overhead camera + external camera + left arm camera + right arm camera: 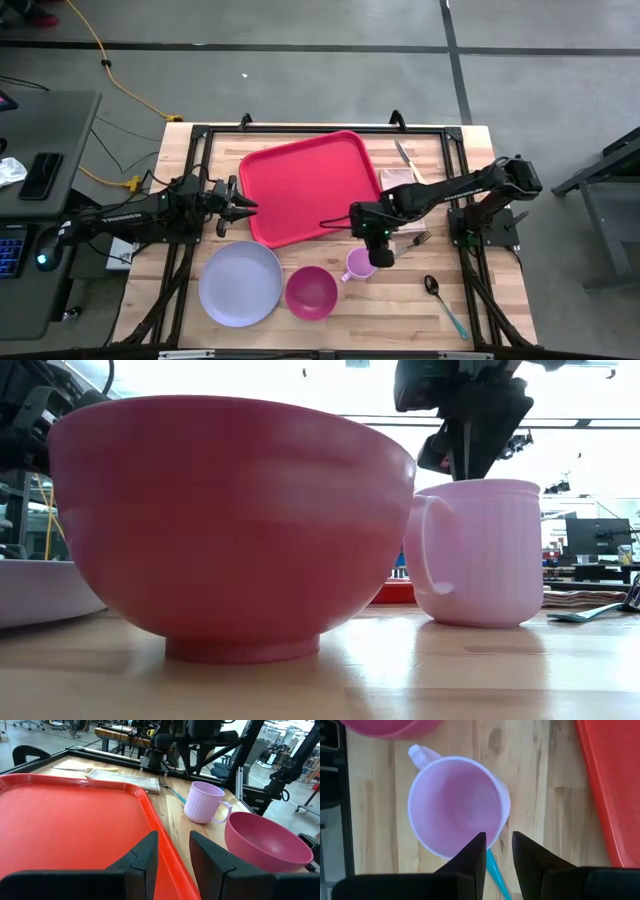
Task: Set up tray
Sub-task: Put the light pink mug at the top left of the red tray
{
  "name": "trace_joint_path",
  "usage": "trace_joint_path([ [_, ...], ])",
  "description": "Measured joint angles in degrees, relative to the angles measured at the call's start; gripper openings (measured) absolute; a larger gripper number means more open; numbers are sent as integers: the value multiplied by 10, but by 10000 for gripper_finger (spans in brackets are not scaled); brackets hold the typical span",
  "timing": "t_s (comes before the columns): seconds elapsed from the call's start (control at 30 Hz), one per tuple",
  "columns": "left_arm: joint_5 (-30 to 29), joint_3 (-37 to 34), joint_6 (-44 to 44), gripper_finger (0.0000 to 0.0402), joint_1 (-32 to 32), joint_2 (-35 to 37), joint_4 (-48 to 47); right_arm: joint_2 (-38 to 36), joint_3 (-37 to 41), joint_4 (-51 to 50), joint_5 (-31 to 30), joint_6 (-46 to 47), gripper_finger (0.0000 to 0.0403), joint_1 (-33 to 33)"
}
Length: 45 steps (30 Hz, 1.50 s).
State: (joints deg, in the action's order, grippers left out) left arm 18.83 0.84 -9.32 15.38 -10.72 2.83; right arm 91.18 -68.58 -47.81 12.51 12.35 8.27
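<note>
Between both arms, flat red tray (pixel 305 185) with raised rim, rounded corners.

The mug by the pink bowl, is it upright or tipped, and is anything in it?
Upright and empty. The mug stands on its base on the wood in the low view, and the right wrist view looks straight down into its bare inside.

The tray (pixel 305 185) is a large, flat red rectangle with rounded corners and a raised rim, lying empty and slightly askew on the counter (pixel 500 300).
</note>
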Motion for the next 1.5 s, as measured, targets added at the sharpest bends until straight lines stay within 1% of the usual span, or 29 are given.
trace_joint_path([
  [0.27, 0, 0, 0, 140, 0, 0, 0, 0, 0, 0, 0, 33, 74, 0],
  [0.4, 0, 0, 0, 140, 0, 0, 0, 0, 0, 2, 15, 52, 74, 2],
  [0.53, 0, 0, 0, 140, 0, 0, 0, 0, 0, 6, 0, 55, 74, 13],
  [0.73, 0, 0, 0, 140, 0, 0, 0, 0, 0, 22, -2, 74, 74, 28],
  [1.03, 0, 0, 0, 140, 0, 0, 0, 3, 0, 22, -38, 96, 74, 38],
  [1.3, 0, 0, 0, 140, 0, 0, 1, 41, 0, 25, -33, 94, 74, 38],
  [1.5, 0, 0, 0, 140, 0, 0, 1, 42, 1, 28, -44, 98, 74, 38],
])
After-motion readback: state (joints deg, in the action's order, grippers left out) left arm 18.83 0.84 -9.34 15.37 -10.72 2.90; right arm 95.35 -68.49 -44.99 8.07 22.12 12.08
